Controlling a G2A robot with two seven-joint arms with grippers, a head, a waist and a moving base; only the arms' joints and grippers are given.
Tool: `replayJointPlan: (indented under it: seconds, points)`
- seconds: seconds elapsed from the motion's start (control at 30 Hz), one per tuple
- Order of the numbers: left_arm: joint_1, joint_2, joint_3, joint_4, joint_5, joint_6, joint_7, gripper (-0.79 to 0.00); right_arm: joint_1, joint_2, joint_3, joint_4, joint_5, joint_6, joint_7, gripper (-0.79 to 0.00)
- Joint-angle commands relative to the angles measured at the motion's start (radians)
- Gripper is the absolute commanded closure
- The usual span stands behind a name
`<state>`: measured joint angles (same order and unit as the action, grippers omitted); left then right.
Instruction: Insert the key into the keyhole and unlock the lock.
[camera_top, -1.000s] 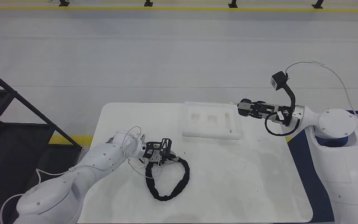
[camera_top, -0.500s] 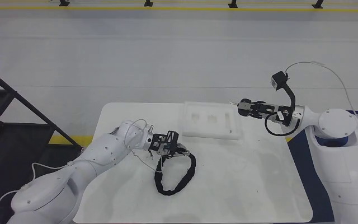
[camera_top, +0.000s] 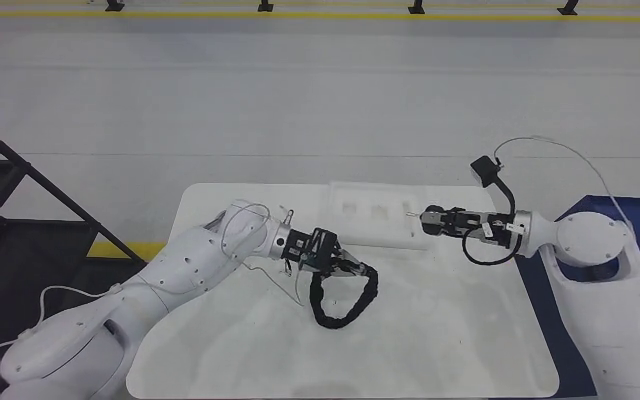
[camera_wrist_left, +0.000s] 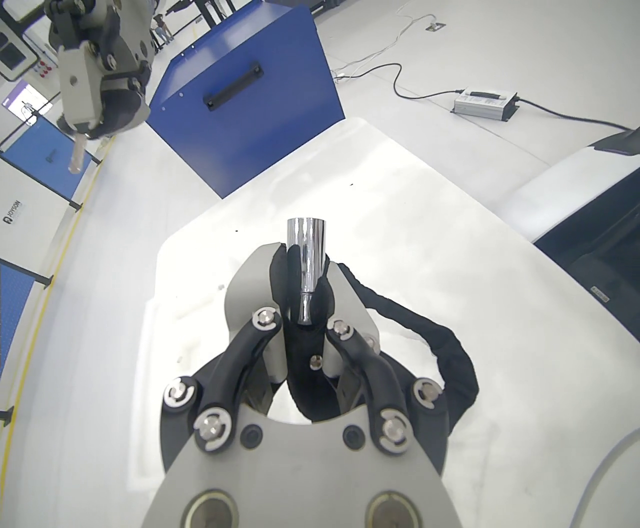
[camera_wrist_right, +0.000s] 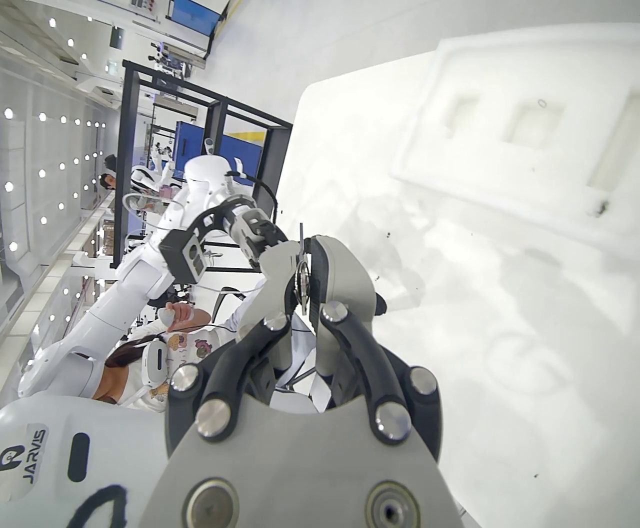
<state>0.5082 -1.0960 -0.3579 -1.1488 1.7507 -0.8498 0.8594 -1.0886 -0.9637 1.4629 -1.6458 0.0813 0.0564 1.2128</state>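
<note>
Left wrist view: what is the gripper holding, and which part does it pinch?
The left gripper holds the lock, pinched at the black collar right behind its shiny metal end.

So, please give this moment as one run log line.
left gripper: shut on lock | right gripper: shut on key | key and lock apart, not inserted

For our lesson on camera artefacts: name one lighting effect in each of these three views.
Top view: flat, even light on the table. Left wrist view: the lock shows bright streaks on its chrome barrel, and the table glares white. Right wrist view: glare washes out the foam tray, leaving its recesses faint.
</note>
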Motion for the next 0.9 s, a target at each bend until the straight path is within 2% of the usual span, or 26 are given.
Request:
replayJointPlan:
  seconds: [0.0, 0.3, 0.47, 0.87]
  points:
    - [-0.004, 0.002, -0.013, -0.018, -0.003, -0.001, -0.008, 0.000, -0.037, 0.008, 0.027, -0.041, -0.017, 0.013, 0.016, 0.000]
    - [0.000, 0.002, -0.055, -0.099, -0.036, -0.015, -0.005, 0.000, -0.182, 0.035, 0.144, -0.190, -0.046, 0.040, 0.067, 0.000]
    - [0.013, -0.016, -0.059, -0.076, -0.082, 0.003, -0.003, 0.000, -0.182, 0.035, 0.144, -0.190, -0.046, 0.040, 0.067, 0.000]
    - [0.013, -0.016, -0.059, -0.076, -0.082, 0.003, -0.003, 0.000, -0.184, 0.035, 0.144, -0.190, -0.046, 0.040, 0.061, 0.000]
